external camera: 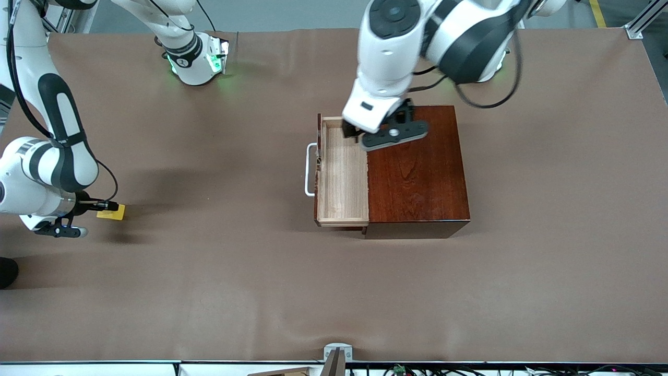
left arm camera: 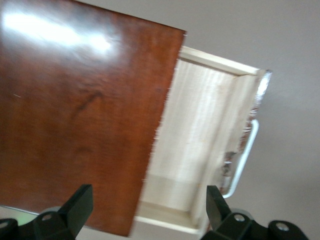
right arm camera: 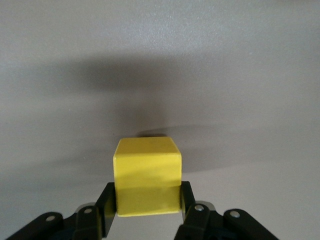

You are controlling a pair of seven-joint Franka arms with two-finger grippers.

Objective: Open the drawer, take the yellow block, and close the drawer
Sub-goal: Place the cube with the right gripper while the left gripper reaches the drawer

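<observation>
My right tool (right arm camera: 148, 212) grips the yellow block (right arm camera: 147, 182) over the table (external camera: 209, 292); my left tool (left arm camera: 147, 212) hangs spread wide above the open drawer (external camera: 342, 175).

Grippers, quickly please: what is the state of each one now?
Left gripper: open, holding nothing, over the open drawer.
Right gripper: closed on the yellow block.

yellow block (right arm camera: 147, 175), reddish-brown box (external camera: 417, 167), pale wood drawer (external camera: 342, 177), white handle (external camera: 309, 169)

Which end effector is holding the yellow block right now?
The right end effector, shut on the yellow block above the table; the left end effector hangs open over the drawer.
</observation>
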